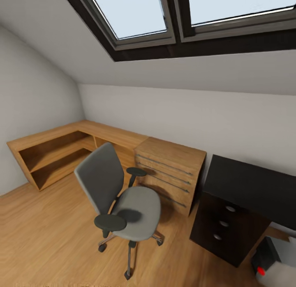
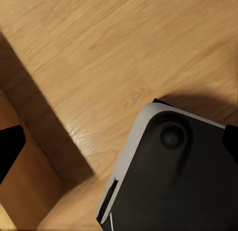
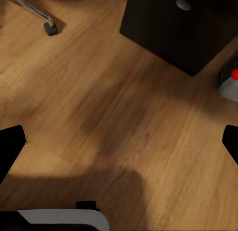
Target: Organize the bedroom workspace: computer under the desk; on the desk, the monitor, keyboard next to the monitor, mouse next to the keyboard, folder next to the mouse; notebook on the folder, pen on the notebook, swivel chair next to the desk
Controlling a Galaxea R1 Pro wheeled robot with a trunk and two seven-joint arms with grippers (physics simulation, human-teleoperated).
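The left hand (image 2: 119, 144) hangs spread above the wooden floor (image 2: 99, 47) and the robot's black-and-white base (image 2: 183, 181).

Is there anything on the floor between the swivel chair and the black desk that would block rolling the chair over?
Nothing visible does. Bare wood floor lies between the swivel chair and the desk; the light-wood drawer chest stands behind that path.

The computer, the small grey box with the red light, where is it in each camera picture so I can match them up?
Head view: the computer sits in the lower right corner, on the floor beside the desk drawer unit.
Right wrist view: it is at the right edge, just past the corner of the black drawer unit.
Left wrist view: not in it.
Shared landmark: the black drawer unit with round silver knobs, seen in the head and right wrist views.
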